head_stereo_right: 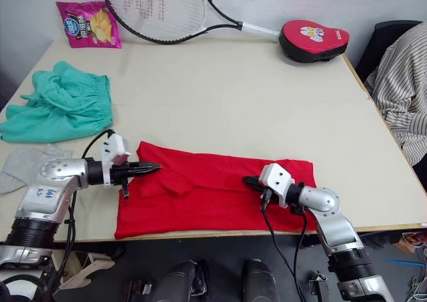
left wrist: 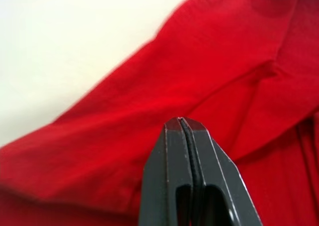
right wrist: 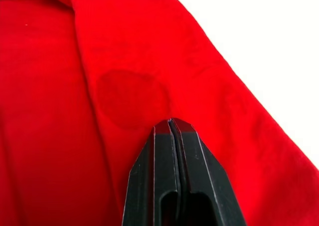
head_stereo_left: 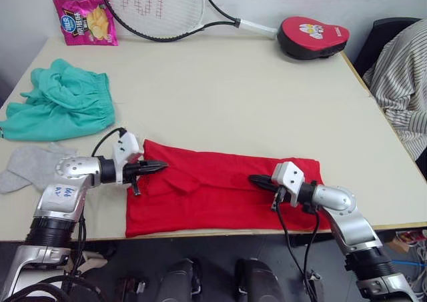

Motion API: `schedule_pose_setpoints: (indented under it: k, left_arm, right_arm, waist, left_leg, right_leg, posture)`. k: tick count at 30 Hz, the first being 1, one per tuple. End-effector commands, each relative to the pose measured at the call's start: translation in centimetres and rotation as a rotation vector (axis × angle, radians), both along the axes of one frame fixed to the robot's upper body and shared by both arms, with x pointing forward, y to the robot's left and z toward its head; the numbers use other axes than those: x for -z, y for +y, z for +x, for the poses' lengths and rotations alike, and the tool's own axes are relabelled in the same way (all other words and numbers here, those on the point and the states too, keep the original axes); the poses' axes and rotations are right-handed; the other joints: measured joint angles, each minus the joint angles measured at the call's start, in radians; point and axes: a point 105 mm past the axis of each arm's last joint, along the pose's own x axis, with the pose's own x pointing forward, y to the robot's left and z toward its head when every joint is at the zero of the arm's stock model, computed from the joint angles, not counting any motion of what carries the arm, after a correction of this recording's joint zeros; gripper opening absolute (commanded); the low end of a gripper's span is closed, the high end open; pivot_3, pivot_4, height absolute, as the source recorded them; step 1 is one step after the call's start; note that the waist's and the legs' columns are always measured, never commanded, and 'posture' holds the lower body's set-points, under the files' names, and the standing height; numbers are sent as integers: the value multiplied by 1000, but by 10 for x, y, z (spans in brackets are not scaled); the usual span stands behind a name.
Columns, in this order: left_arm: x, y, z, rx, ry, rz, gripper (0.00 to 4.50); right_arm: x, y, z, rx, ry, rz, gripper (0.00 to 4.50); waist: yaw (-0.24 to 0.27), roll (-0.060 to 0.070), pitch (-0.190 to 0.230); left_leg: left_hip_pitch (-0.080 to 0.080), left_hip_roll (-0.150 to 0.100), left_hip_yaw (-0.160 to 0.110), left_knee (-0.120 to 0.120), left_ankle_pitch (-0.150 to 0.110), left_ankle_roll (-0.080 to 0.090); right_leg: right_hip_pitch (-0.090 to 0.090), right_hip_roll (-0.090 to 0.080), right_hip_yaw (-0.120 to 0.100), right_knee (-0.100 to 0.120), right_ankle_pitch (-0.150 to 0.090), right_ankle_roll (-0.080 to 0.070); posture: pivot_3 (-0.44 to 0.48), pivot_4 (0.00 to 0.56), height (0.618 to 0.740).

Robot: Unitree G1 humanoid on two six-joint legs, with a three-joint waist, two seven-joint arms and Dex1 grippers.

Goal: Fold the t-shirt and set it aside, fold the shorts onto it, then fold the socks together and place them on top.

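- The red t-shirt (head_stereo_left: 220,192) lies folded into a long band along the near edge of the tabletop (head_stereo_left: 253,95), reaching from left of centre to the right.
- The left gripper (head_stereo_left: 159,167) is over the t-shirt's left end, pointing right; in the left wrist view its fingers (left wrist: 174,176) are pressed together with no cloth between them.
- The right gripper (head_stereo_left: 257,180) is over the t-shirt's right part, pointing left; in the right wrist view its fingers (right wrist: 164,171) are likewise closed and hold nothing, just above the red cloth.
- The grey socks (head_stereo_left: 30,165) lie at the left edge, beside the left arm.
- The teal shorts (head_stereo_left: 63,102) sit crumpled beyond the socks, touching them.
- At the far edge lie a pink snack bag (head_stereo_left: 85,22), a tennis racket (head_stereo_left: 167,9) and a red punch pad (head_stereo_left: 312,37).
- A striped garment (head_stereo_left: 403,82) hangs at the right.
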Motion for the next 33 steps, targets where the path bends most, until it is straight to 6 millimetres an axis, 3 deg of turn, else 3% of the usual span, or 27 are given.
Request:
schedule_pose_setpoints:
  k: [1, 5, 8, 17, 20, 23, 27, 30, 33]
  left_arm:
    - [0, -2, -3, 61, -3, 46, 14]
    - [8, 2, -12, 101, 64, 77, 14]
    - [7, -1, -30, 190, 129, 62, 14]
    - [-12, -2, -62, 285, 248, -49, 14]
    - [-20, 5, -84, 324, 318, -64, 14]
    - [-23, 8, -92, 317, 357, -88, 14]
    - [-33, -7, -71, 246, 231, -220, 14]
    - [-50, -20, -36, 102, 69, -400, 14]
    - [-33, -24, -12, -31, -4, -328, 14]
  right_arm:
    - [-3, 0, 1, -2, -6, 5, 0]
    - [-4, -1, 1, 1, -7, 5, 0]
    - [-3, 0, -1, 1, -5, 11, 0]
    - [0, 2, -3, -7, 7, 18, 0]
    - [-2, 0, -3, -5, 5, 17, 0]
    - [-6, -1, -4, -2, -10, 20, 0]
    - [-24, 14, -5, -14, -69, 83, 0]
    - [-31, 37, -9, -39, -96, 122, 0]
    - [-30, 56, -6, -13, -117, 142, 0]
  waist:
    - [-1, 0, 0]
    - [-1, 0, 0]
    - [-1, 0, 0]
    - [0, 0, 0]
    - [-2, 0, 0]
    - [-3, 0, 0]
    - [5, 0, 0]
    - [11, 0, 0]
    - [6, -1, -1]
  left_leg:
    - [0, 0, 0, 0, 0, 0]
    - [0, 0, 0, 0, 0, -1]
    - [0, 0, 0, 0, -1, -2]
    - [0, 0, 0, 0, -1, -2]
    - [0, 1, 0, 0, -1, -3]
    - [0, 1, 0, -1, -1, -3]
    - [0, 0, -1, 0, -1, -4]
    - [0, 0, -2, 1, -1, -3]
    - [0, 0, -1, 1, -1, -3]
  right_leg:
    - [0, 0, 0, 0, 0, 0]
    - [0, 0, 0, -1, 0, 0]
    - [-1, 0, 0, -1, 0, 0]
    - [-1, -1, 1, -1, 0, 0]
    - [-1, -1, 1, -1, 0, 0]
    - [-1, -1, 1, -1, 0, -1]
    - [-1, -2, 1, -1, -1, -1]
    - [0, -2, 1, 0, 0, -1]
    - [0, -1, 1, 1, 0, -1]
  posture:
    - [0, 150, 740]
    - [0, 150, 740]
    - [0, 150, 740]
    - [0, 150, 740]
    - [0, 150, 740]
    - [0, 150, 740]
    - [0, 150, 740]
    - [0, 150, 740]
    - [0, 150, 740]
